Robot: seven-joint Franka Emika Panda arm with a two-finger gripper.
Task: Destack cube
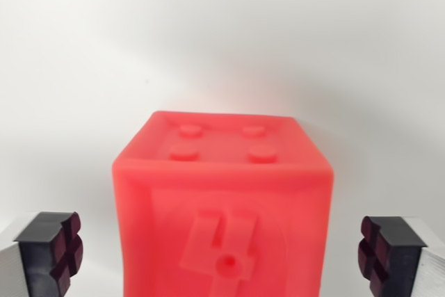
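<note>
At the wrist view's left, one dark finger pad (pixel 61 252) stands clear of the red cube (pixel 222 206). The cube sits centred between the spread-apart fingers of the gripper (pixel 221 250), studs on top; the other pad (pixel 375 254) waits to its right, not touching.

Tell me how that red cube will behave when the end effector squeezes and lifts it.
The red cube looks like moulded or printed plastic, so probably stiff and light for its size. Its flat side faces should give the fingers a square grip, though the smooth surface might slip slightly. With flat faces it is unlikely to roll. The end effector stands open on either side.
</note>
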